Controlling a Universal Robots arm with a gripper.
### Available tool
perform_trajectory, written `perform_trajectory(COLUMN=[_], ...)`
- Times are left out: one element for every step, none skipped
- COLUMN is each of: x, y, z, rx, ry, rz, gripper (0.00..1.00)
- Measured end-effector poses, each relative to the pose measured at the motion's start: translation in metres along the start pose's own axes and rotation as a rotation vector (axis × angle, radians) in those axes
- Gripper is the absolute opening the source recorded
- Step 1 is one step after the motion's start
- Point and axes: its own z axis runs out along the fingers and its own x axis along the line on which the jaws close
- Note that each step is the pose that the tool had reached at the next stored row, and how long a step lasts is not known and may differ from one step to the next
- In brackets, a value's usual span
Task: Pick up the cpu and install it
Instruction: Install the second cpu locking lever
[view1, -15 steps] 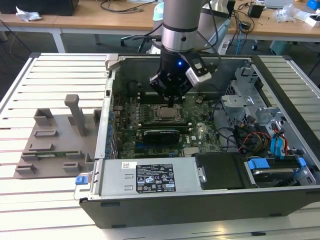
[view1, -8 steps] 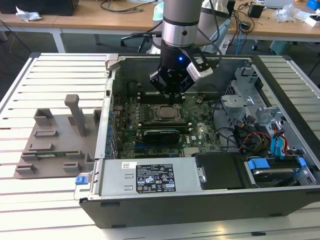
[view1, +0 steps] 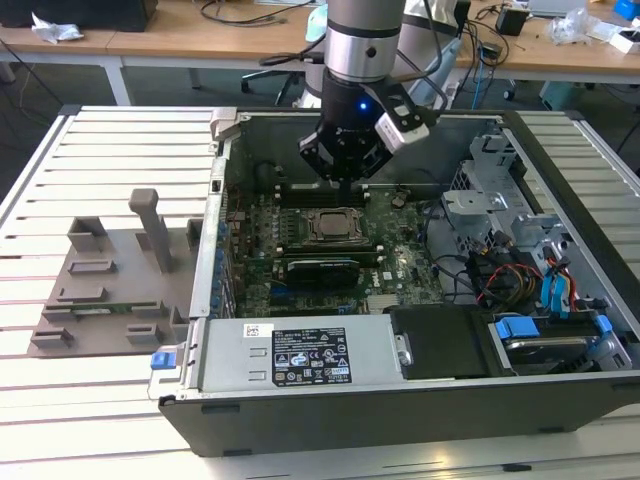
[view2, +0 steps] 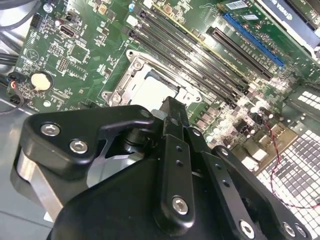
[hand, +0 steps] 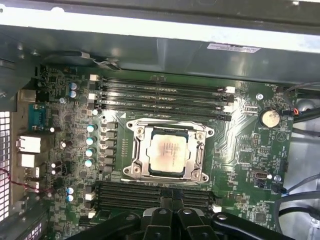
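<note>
The gripper (view1: 343, 172) hangs inside the open computer case (view1: 300, 405), above the motherboard (view1: 262, 262), and it holds nothing. In the second wrist view its black fingers (view2: 173, 122) seem to stand close together, with no object between them, but I cannot tell for sure whether they are fully closed or a little open. The cpu (hand: 167, 153) lies already in the socket frame (hand: 134, 148) on the motherboard, flat, with its silvery top up; in the exterior view it is just below the gripper, not touching it (view1: 329, 224). In the second wrist view the gripper body covers a big part of the cpu (view2: 152, 90). The case rests on a white slatted table (view1: 120, 140). At the exterior view's left, beside the case, there is a grey fixture block (view1: 110, 280) with some upright posts. Behind the table stand wooden desks (view1: 190, 35) with cables on them. Inside the case, at the exterior view's right, are metal drive cages (view1: 490, 190) and blue connectors (view1: 555, 290). The upper part of the arm (view1: 365, 40) is cut off by the frame edge.
</note>
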Motion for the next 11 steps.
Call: perform_trajectory(x=[0.0000,0.0001,0.0001,0.0001,0.0001,0.0001,0.0001,0.0001,0.0001,0.0001,0.0001], y=[-0.0002,-0.0003,-0.0006,-0.0007,-0.0007,-0.0007,-0.0007,-0.0007,-0.0007,-0.0007,-0.0007], z=[-0.0018,-0.0036,-0.0064,-0.0081,-0.0081,-0.0081,-0.0081,-0.0082,-0.0083,-0.0083,-0.0083], rx=[0.0002,0.0001,0.0002,0.0003,0.0000,-0.0001,0.0000,0.0001,0.0001,0.0001,0.0001], ry=[0.0001,0.0000,0.0000,0.0001,-0.0001,-0.0001,-0.0001,0.0000,0.0000,0.0000,0.0000], rz=[0.000,0.000,0.000,0.000,0.000,0.000,0.000,0.000,0.000,0.000,0.000], gripper=[0.11,0.11,0.11,0.11,0.11,0.11,0.11,0.11,0.11,0.11,0.11])
